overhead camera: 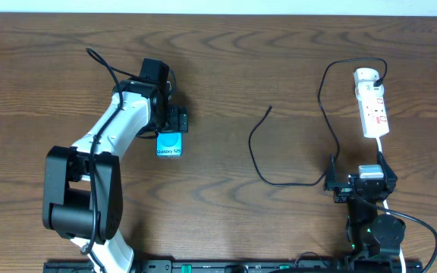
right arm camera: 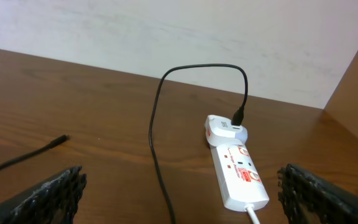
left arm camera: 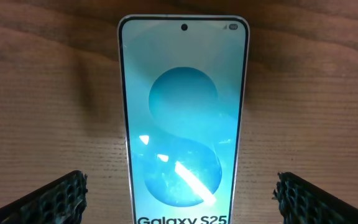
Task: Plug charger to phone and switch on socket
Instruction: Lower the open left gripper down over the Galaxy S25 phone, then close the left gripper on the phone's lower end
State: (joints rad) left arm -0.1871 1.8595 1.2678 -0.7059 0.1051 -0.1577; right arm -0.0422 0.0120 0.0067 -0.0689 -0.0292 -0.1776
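Note:
The phone lies flat on the wooden table, its cyan screen up and reading "Galaxy S25". My left gripper hovers over it, open, one finger on each side of the phone, neither touching it. The charger is a thin black cable whose free tip lies on the table mid-way across. Its black plug sits in a white adapter on the socket. My right gripper stands open near the front edge, facing the socket, nothing between its fingers.
The socket's white cord runs from the strip toward my right arm's base. The black cable loops across the table between the two arms. A pale wall stands behind the table's far edge.

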